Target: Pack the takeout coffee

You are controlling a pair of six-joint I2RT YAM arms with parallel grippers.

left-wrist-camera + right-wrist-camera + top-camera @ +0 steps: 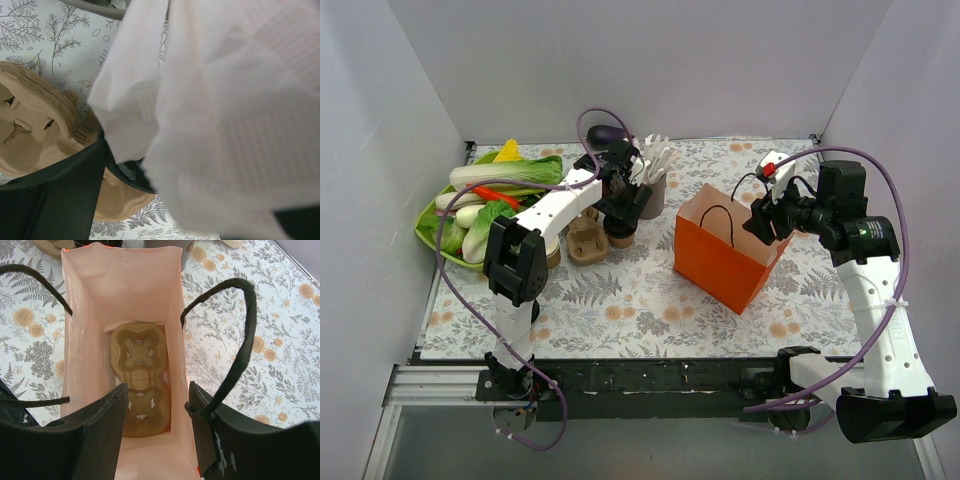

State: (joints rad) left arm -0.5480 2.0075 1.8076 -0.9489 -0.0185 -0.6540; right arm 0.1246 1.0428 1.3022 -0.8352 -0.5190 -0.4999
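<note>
From above, the takeout coffee (pixel 620 235) stands on the flowered table (pixel 620 310) at the back, just beside a pulp cup-carrier tray (pixel 587 240) and well apart from the orange paper bag (pixel 725 248). The left gripper (pixel 620 198) hangs right over its lid, next to the grey cup of white sticks (pixel 656 188). The right gripper (pixel 766 224) sits at the bag's upper rim. A green tray of vegetables (pixel 480 200) lies far left.

The left wrist camera is mostly filled by a white napkin (pixel 225 115) hanging in front of the lens. Past it I can see the stacked carrier at the left and a sliver of the coffee's black lid (pixel 127 174). The jaws are open, not clenched on the napkin.

Down the right wrist camera, the bag's mouth gapes, and a second carrier (pixel 140 365) lies flat on its floor. The jaws are spread wide across the opening, one black handle (pixel 240 340) looped against the right-hand finger (pixel 210 435)
</note>
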